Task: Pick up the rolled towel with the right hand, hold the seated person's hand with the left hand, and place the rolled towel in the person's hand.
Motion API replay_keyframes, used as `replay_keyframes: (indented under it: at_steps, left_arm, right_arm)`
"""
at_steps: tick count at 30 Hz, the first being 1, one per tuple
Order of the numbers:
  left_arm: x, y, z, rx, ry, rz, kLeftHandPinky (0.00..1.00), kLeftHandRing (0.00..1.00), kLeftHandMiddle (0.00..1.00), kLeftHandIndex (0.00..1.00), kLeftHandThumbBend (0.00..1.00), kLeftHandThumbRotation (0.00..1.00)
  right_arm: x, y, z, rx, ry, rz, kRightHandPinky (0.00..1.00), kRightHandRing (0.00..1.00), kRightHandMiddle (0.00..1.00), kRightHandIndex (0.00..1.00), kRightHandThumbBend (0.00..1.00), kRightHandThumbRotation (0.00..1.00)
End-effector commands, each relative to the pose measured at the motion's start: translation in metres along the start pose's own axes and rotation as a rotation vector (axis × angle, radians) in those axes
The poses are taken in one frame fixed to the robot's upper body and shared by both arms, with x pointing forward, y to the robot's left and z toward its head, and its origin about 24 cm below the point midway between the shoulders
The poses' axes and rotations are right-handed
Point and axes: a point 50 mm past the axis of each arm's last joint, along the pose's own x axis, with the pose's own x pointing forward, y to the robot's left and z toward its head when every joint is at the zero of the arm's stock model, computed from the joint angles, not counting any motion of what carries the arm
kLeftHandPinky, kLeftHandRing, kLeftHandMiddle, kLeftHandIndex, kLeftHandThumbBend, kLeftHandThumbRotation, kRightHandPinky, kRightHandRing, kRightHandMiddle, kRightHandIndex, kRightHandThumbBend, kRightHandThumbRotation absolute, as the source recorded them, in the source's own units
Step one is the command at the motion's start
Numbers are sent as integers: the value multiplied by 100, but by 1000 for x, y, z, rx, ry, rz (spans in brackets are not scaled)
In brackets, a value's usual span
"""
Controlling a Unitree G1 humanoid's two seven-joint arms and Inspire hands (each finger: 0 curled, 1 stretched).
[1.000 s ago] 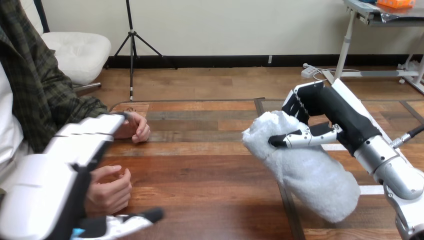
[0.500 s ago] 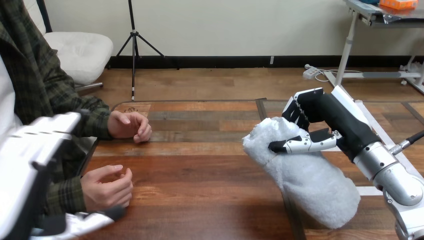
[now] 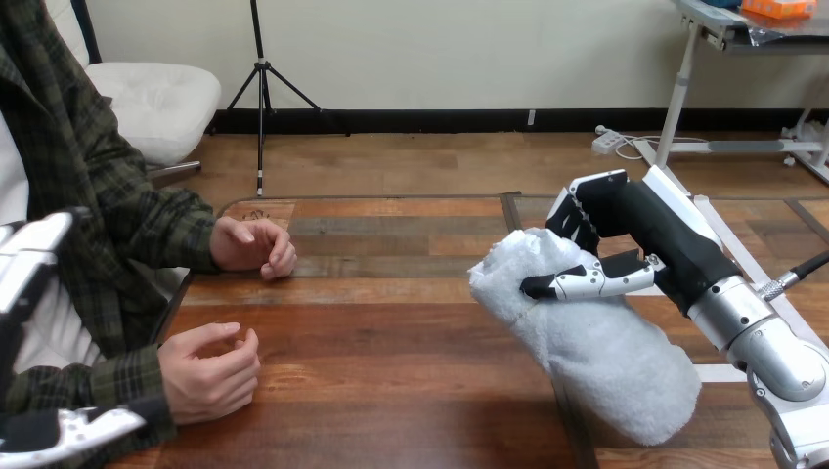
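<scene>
While your left hand (image 3: 83, 428) is hovering nearest you at the left edge of the surface (image 3: 391, 332), its fingers (image 3: 44, 239) are lying straight, spread from the thumb and grasping nothing. Just beyond those fingers, and apart from them, the person's nearer hand (image 3: 207, 376) is resting loosely curled on the wood. Well off to the other side, your right hand (image 3: 640, 234) is clenching the rolled towel (image 3: 596, 352). Its fingers are wrapping over the upper end and the thumb is pressing across the front, so the roll is hanging tilted below the fingers with its lower end pointing back toward you. Whether that lower end is clearing the surface I cannot tell. Farther out from the left fingers, the person's second hand (image 3: 254, 246) is lying curled on the wood.

As I am reading it, the pick-up is done and you are working on the second step, taking the person's hand, which is not yet made. The next move is calling for you to bring the left fingers gently around the nearer hand, closing only lightly. Then you are carrying the towel across from the right without loosening the grip.
</scene>
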Motion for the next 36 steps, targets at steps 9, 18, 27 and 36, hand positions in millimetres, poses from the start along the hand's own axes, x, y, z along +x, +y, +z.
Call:
replay_keyframes:
  at_steps: [9, 18, 27, 36]
  left_arm:
    - [17, 10, -1, 49, -60, 7, 83, 88, 89, 90, 100, 36]
    - [26, 4, -4, 88, -57, -71, 80, 86, 86, 90, 100, 39]
    - [31, -4, -9, 107, -41, -150, 77, 83, 84, 88, 100, 39]
    - [34, -12, -16, 96, -9, -246, 79, 85, 86, 89, 100, 32]
  right_arm:
    - [12, -13, 29, -13, -148, -63, 18, 24, 31, 37, 81, 0]
    - [11, -13, 33, 1, -149, -62, 18, 24, 31, 37, 81, 0]
    - [8, -16, 38, 6, -148, -61, 18, 24, 32, 37, 82, 0]
    - [5, -19, 43, 11, -152, -65, 19, 25, 32, 37, 82, 0]
